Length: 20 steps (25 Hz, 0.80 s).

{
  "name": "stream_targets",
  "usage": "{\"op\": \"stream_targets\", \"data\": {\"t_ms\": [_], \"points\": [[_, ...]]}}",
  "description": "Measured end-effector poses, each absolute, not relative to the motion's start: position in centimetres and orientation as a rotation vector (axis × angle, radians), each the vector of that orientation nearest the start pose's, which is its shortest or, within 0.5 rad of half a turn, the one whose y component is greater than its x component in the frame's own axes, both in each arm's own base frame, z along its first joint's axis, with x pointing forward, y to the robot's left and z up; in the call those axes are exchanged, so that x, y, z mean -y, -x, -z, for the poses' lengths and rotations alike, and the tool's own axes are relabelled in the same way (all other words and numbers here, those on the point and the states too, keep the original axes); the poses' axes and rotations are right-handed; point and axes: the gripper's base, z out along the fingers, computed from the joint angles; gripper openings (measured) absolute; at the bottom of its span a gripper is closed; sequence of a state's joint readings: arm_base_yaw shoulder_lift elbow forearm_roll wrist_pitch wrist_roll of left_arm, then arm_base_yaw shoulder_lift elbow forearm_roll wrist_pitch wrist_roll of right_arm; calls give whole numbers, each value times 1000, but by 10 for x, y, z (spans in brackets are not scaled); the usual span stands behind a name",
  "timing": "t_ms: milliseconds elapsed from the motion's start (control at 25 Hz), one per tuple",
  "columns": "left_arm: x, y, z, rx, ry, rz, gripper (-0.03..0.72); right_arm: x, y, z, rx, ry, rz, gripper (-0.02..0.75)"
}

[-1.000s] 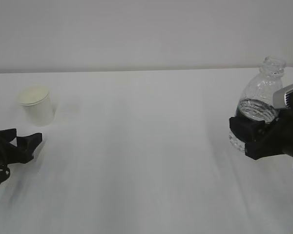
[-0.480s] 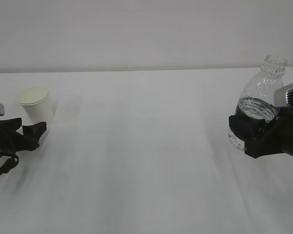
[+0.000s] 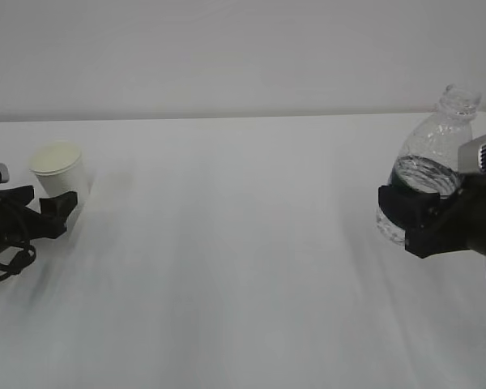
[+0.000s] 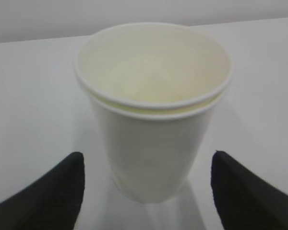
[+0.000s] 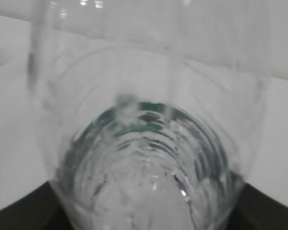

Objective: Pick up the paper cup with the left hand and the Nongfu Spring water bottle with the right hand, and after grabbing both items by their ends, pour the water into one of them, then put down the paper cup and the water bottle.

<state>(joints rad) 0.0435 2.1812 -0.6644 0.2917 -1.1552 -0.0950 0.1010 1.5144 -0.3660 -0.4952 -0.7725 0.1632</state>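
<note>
Left hand (image 3: 53, 212): my jaws stand released and wide, one black finger (image 4: 43, 196) low on each side of the paper cup (image 4: 152, 108), neither touching its wall.
Cup from my left jaws: dead ahead, between the fingers and just beyond the tips, upright on the table (image 3: 227, 243), long axis vertical, open mouth up.
Coming move, as I judge it: ease forward a touch, then close on the lower wall; my left hand is far the nearer arm.
Right hand (image 3: 421, 223): clenched around the Nongfu Spring water bottle (image 3: 425, 174), held off the table, neck leaning slightly away from the cup.
Water (image 5: 149, 177): sits low in the bottle, just above my grip.
Hard to make out: the cup's base is blurred; my right fingers hide the label.
</note>
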Motion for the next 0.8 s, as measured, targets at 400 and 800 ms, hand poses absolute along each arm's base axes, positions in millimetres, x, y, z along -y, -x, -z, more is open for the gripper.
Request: {"op": "stream_targets", "data": {"t_ms": [400, 800], "points": [[9, -345, -57, -1836, -165, 196, 599, -55, -241, -170, -1830, 510, -259, 456], [8, -362, -55, -1808, -126, 222, 599, -55, -241, -170, -1830, 510, -259, 456]]}}
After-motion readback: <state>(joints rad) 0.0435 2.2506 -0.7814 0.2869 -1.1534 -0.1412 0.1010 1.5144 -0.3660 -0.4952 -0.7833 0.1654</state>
